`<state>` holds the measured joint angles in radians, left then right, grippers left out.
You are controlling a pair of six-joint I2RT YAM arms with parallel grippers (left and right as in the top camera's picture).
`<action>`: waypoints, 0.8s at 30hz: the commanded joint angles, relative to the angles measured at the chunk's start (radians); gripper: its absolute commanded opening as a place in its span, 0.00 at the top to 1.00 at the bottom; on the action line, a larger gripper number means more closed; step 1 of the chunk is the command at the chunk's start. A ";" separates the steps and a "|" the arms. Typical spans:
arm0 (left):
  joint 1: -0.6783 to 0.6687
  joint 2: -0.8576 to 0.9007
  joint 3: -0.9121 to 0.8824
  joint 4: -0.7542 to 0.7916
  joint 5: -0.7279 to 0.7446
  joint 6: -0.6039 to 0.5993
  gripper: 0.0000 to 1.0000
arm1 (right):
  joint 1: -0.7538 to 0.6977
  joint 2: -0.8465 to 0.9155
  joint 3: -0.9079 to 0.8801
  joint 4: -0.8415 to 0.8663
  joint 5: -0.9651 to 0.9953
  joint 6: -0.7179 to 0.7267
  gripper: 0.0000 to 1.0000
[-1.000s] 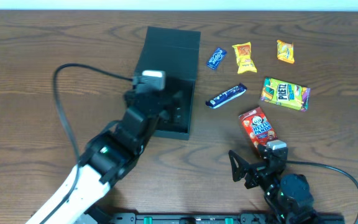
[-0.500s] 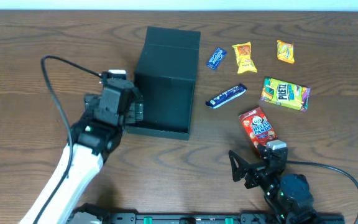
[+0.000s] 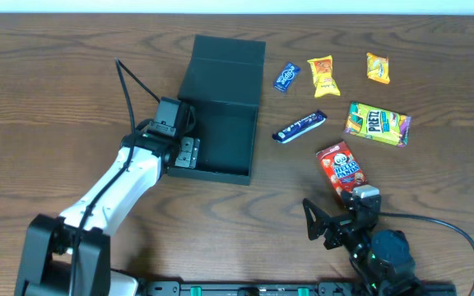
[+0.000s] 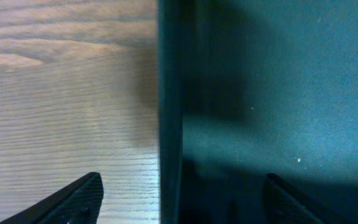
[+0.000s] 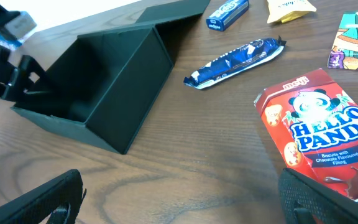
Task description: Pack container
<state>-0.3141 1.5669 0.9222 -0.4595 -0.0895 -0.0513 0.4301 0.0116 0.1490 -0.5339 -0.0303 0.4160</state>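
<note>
The container (image 3: 220,123) sits open left of centre on the tabletop (image 3: 56,99), its flap lid raised at the far side and its inside bare. The left pincer (image 3: 186,154) straddles its left wall with the fingers spread wide, one outside over the wood and one inside, gripping nothing. To the container's right lie a blue bar (image 3: 299,127), a small blue packet (image 3: 286,76), two yellow packets (image 3: 323,76), a green packet (image 3: 377,123) and a red Hello Panda box (image 3: 341,170). The right pincer (image 3: 336,218) is at the near edge, jaws wide apart and empty.
</note>
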 commanded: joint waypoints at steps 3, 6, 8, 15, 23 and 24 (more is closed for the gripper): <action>0.033 0.049 -0.011 0.033 0.046 -0.018 0.45 | -0.008 -0.006 -0.005 0.000 0.003 -0.013 0.01; 0.045 0.050 -0.011 0.042 0.065 -0.050 0.69 | -0.008 -0.006 -0.005 0.000 0.003 -0.013 0.01; 0.045 0.050 -0.011 0.045 0.071 -0.062 0.73 | -0.008 -0.006 -0.005 0.000 0.003 -0.013 0.01; 0.045 0.050 -0.011 0.048 0.168 -0.142 0.93 | -0.008 -0.006 -0.005 0.000 0.003 -0.013 0.01; 0.044 0.050 -0.011 0.049 0.196 -0.263 0.94 | -0.008 -0.006 -0.005 0.000 0.003 -0.013 0.01; 0.043 0.050 -0.011 0.049 0.198 -0.272 0.94 | -0.008 -0.006 -0.005 0.000 0.003 -0.013 0.01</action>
<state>-0.2710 1.6115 0.9222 -0.4110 0.0788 -0.2531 0.4301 0.0116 0.1490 -0.5339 -0.0303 0.4160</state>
